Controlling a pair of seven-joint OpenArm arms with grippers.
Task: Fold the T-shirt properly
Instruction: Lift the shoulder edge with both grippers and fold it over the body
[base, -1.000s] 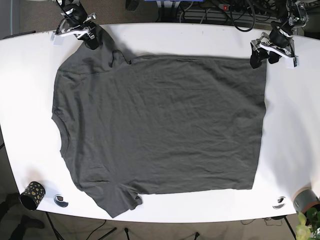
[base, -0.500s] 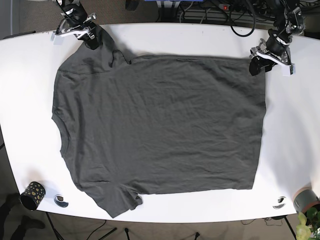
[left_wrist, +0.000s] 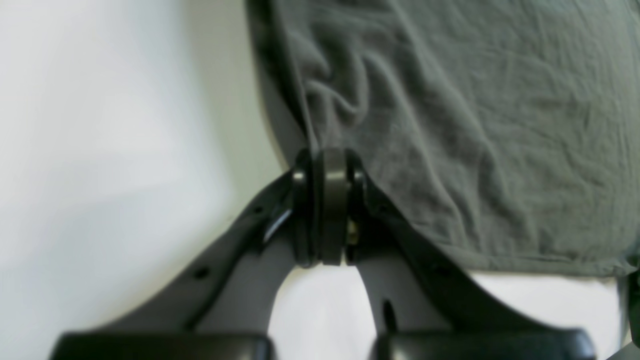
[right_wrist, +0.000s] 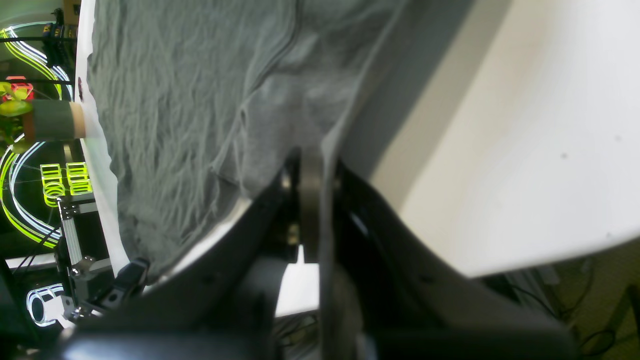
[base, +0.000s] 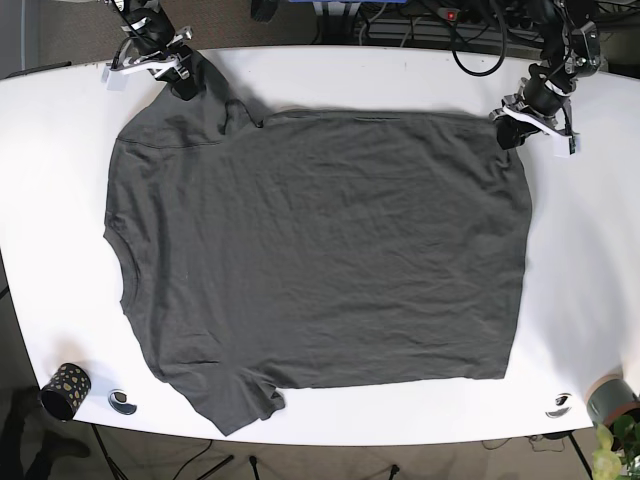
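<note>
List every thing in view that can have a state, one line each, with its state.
T-shirt: spread flat on the table, unfolded, wrinkled, two far corners pinched.
Left tool: shut on the T-shirt's hem corner.
Right tool: shut on the T-shirt's sleeve edge.
Table: white, bearing the T-shirt.
Patterned cup: upright at the near table edge.

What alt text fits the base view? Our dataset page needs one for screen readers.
A dark grey T-shirt lies spread on a white table; the left pincer and right pincer each grip a far corner.
</note>
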